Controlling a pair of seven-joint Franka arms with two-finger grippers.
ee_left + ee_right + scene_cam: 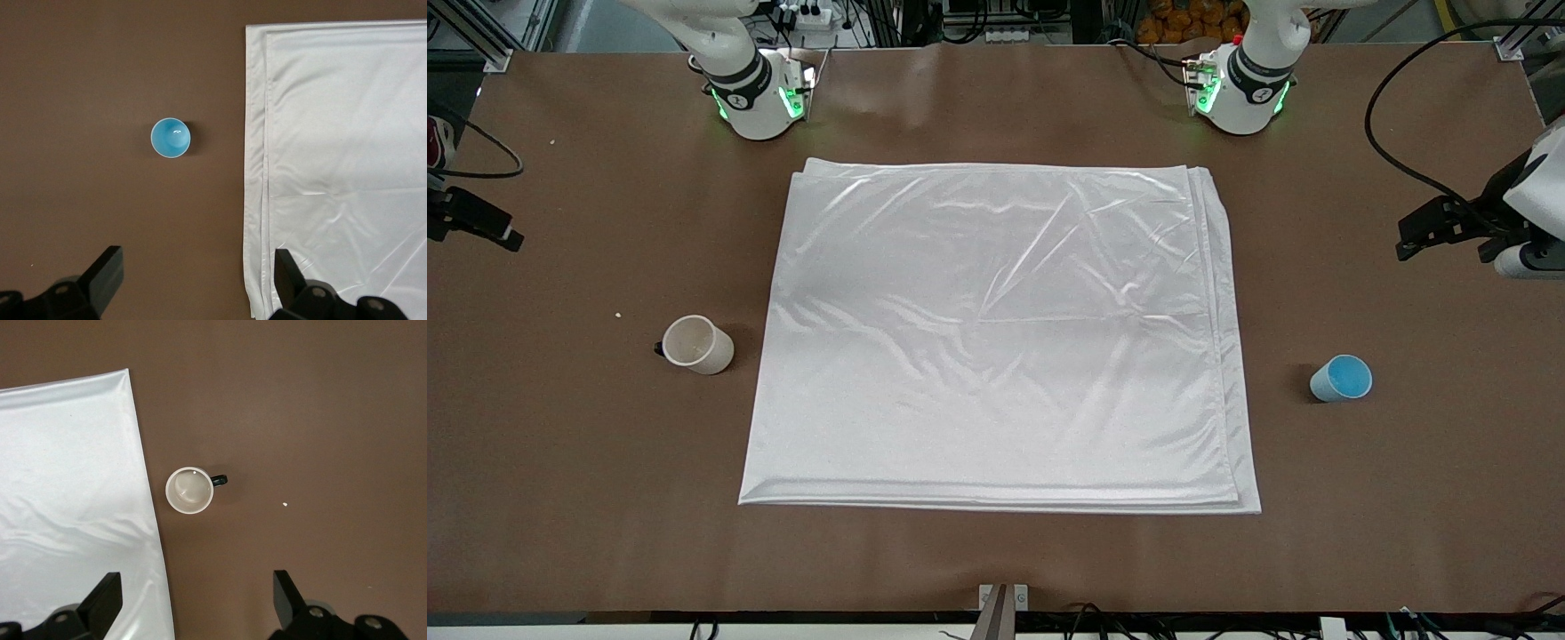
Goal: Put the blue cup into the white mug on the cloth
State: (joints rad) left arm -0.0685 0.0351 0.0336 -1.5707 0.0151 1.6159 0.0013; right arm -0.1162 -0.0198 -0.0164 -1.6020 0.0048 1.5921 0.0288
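The cloth lies flat on the bench between both cups. The blue cup stands upright below the left tool; the white mug upright below the right tool.

Your two arms are glossy white with black joint bands; green lights glow at both bases. Each gripper, left gripper and right gripper, carries matte black wedge-shaped fingers.

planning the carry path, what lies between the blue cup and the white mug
The cloth lies between the blue cup and the white mug, with a strip of bare table beside each; neither stands on it. The front view shows this.
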